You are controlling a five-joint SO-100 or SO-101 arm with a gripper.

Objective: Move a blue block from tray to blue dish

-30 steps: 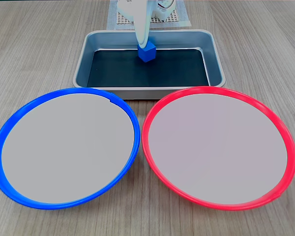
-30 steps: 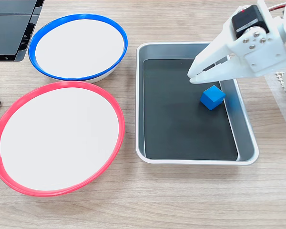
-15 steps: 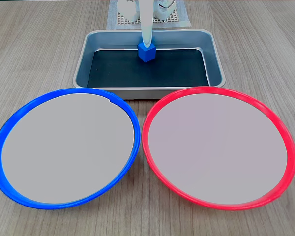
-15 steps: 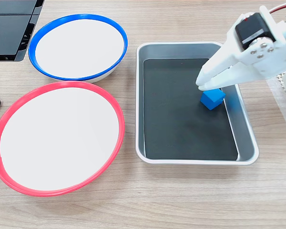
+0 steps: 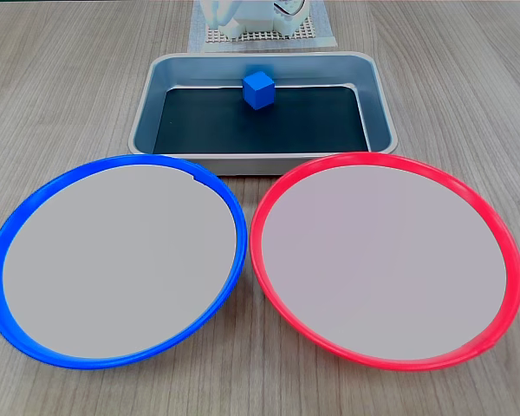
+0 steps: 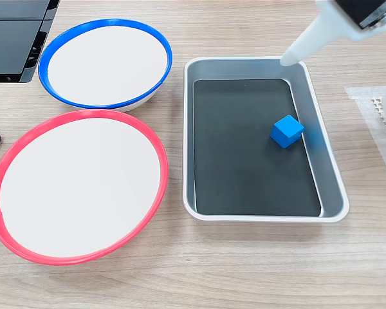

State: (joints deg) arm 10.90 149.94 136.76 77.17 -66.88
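The blue block (image 5: 259, 89) lies on the dark floor of the tray (image 5: 147, 104), close to the tray's far wall in a fixed view, and in the other fixed view (image 6: 287, 131) it is near the right wall. Nothing touches it. The blue dish (image 5: 35, 198) has nothing inside, also where it shows in the other fixed view (image 6: 51, 51), so I judge that no part of the move is done yet: the block must be taken, lifted over the tray wall, carried to the blue dish and put down there.

The gripper (image 6: 289, 60) hangs above the tray's far corner in a fixed view, well apart from the block. Its fingers appear as 1 white tip with no gap that I can see between them, so they look closed together and they hold nothing.

The red dish (image 5: 381, 159) sits just beside the blue one, also with nothing in it. The bench (image 5: 468, 87) is of pale wood pattern. A white mesh mat (image 5: 262, 36) lies behind the tray, under the arm's base. A dark flat thing (image 6: 16, 38) is at the bench's corner; I cannot tell what it is
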